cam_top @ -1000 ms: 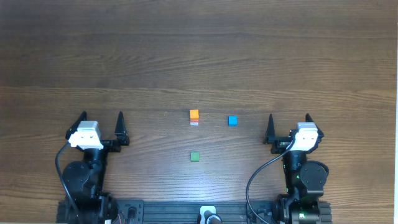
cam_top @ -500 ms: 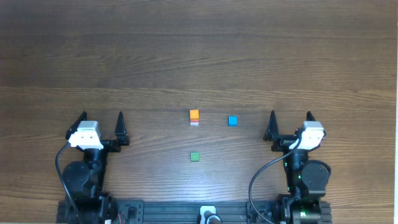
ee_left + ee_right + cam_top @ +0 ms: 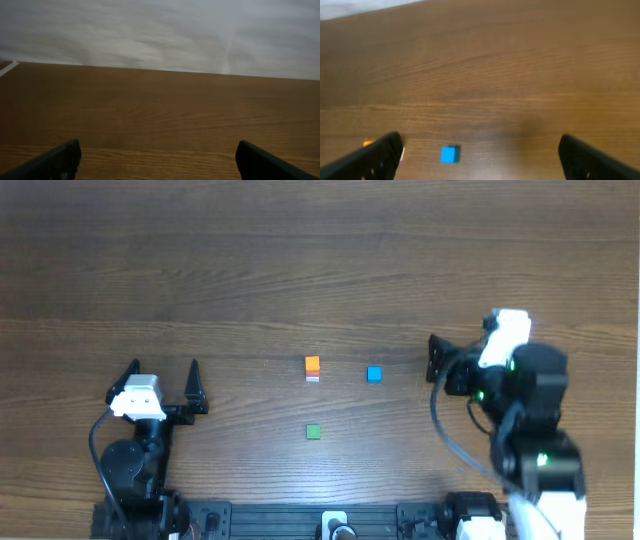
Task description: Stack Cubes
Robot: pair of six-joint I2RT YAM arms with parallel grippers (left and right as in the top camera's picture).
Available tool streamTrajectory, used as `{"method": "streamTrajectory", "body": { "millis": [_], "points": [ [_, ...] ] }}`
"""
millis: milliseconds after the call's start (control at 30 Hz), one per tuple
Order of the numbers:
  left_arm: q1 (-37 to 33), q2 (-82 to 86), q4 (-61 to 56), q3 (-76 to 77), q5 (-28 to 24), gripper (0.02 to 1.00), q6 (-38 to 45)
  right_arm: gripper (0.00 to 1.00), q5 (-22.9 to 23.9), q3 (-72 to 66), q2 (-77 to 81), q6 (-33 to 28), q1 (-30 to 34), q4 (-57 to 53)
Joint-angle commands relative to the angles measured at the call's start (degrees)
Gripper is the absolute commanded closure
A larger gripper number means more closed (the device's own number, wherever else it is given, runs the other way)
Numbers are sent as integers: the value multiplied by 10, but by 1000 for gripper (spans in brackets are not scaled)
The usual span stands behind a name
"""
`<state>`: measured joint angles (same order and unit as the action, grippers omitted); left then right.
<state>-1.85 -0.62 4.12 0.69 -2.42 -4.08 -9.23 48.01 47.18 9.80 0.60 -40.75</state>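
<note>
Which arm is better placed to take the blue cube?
Probably right. The right gripper is nearer the blue cube, which lies to the left of it; the left gripper stands farther off.

surface: brown wood-grain table (image 3: 300, 260) | backdrop: pale wall (image 3: 160, 30)

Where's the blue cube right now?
Top view: the blue cube sits on the table just right of the orange cube, up-right of the green cube.

No text, label, number or sign can be read — anywhere.
</note>
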Motion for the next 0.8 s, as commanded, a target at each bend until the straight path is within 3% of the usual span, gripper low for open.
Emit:
{"method": "streamTrajectory", "body": {
  "millis": [33,400,567,800],
  "points": [
    [-3,5,1,-4,-6,18,7,7,-14,83,76,27,-56,-80],
    [-3,5,1,-3,-6,18,7,9,35,133,223,167,-309,-123],
    [-3,5,1,-4,-6,20,7,9,92,136,277,262,-421,-145],
    [-3,5,1,-4,-6,18,7,7,122,136,319,343,-520,-152]
  ]
}}
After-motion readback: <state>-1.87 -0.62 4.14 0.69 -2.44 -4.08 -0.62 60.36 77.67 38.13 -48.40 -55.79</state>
